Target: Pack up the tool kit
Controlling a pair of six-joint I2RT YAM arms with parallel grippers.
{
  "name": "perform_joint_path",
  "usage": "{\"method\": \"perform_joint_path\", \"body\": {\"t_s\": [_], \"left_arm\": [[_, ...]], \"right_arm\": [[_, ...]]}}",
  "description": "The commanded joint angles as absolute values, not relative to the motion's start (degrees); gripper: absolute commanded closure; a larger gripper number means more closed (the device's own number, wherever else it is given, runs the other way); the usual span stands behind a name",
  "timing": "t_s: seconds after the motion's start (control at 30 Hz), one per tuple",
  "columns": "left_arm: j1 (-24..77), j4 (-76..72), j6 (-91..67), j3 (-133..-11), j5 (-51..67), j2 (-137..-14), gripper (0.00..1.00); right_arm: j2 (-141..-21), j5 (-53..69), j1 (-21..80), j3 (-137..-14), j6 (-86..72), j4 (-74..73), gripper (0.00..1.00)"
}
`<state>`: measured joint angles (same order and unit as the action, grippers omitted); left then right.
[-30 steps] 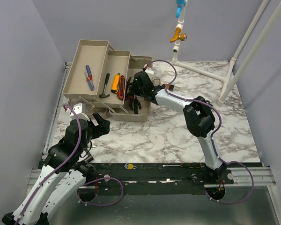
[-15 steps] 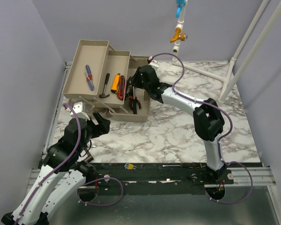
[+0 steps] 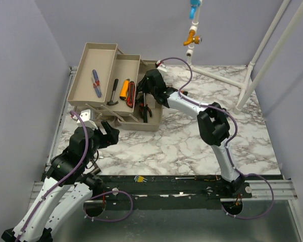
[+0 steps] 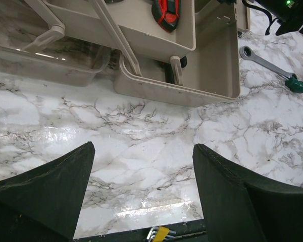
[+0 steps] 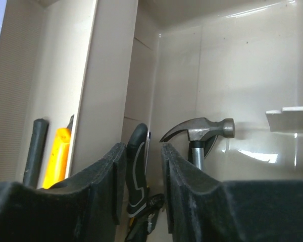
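The beige toolbox (image 3: 156,121) stands open at the back left, its trays swung out. The trays hold two blue and red screwdrivers (image 3: 96,83), a black hammer (image 3: 112,92), a yellow knife (image 3: 124,88) and a red and black tool (image 3: 131,93). My right gripper (image 3: 147,89) reaches down into the bottom bin. In the right wrist view its jaws (image 5: 143,151) stand narrowly apart around a black grey-striped handle (image 5: 137,166), with a gap on the handle's right side. A steel hammer head (image 5: 202,128) lies beside it. My left gripper (image 3: 108,132) is open and empty above the marble.
A green-handled wrench (image 4: 272,68) lies on the marble right of the toolbox. A yellow hex key set (image 3: 139,178) sits on the black front rail. White pipe frames (image 3: 252,65) stand at the back right. The toolbox's clear lid (image 4: 50,65) lies by the left arm.
My right gripper lifted a little over the bottom bin. The left arm has not moved.
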<state>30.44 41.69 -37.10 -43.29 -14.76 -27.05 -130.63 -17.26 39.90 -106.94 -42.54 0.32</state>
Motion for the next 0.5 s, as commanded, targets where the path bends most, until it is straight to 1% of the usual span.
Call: {"method": "perform_joint_path", "body": {"t_s": [0.0,0.07,0.13,0.2,0.3,0.37,0.4,0.43,0.47], "left_arm": [[30.2,41.4,-35.9,-44.0,-14.4,-26.5,0.19],[30.2,41.6,-35.9,-44.1,-14.3,-26.4,0.19],[30.2,41.5,-36.0,-44.0,-14.1,-26.2,0.19],[30.2,41.2,-36.3,-43.6,-13.9,-26.0,0.19],[30.2,40.8,-36.9,-43.2,-12.9,-25.8,0.19],[30.2,40.8,-37.2,-43.2,-11.8,-25.9,0.19],[30.2,40.8,-37.3,-43.1,-11.4,-26.0,0.19],[30.2,40.9,-37.3,-43.1,-11.1,-26.0,0.20],[30.2,41.0,-37.3,-43.0,-10.9,-26.0,0.20]], "right_arm": [[-129.3,-21.3,40.1,-103.2,-42.0,-6.8,0.66],[-125.9,-24.3,39.9,-99.0,-41.4,-6.7,0.72],[-123.1,-24.8,39.6,-95.4,-40.0,-6.4,0.78],[-120.9,-25.0,39.5,-92.3,-38.9,-6.1,0.87],[-117.4,-26.1,39.4,-87.4,-38.6,-4.7,0.91],[-115.5,-25.8,39.5,-84.3,-38.4,-2.8,0.91],[-114.9,-25.3,39.4,-83.5,-38.1,-2.2,0.89],[-114.4,-24.6,39.4,-83.2,-37.8,-1.9,0.84],[-114.2,-23.7,39.4,-83.5,-37.5,-2.1,0.75]]}}
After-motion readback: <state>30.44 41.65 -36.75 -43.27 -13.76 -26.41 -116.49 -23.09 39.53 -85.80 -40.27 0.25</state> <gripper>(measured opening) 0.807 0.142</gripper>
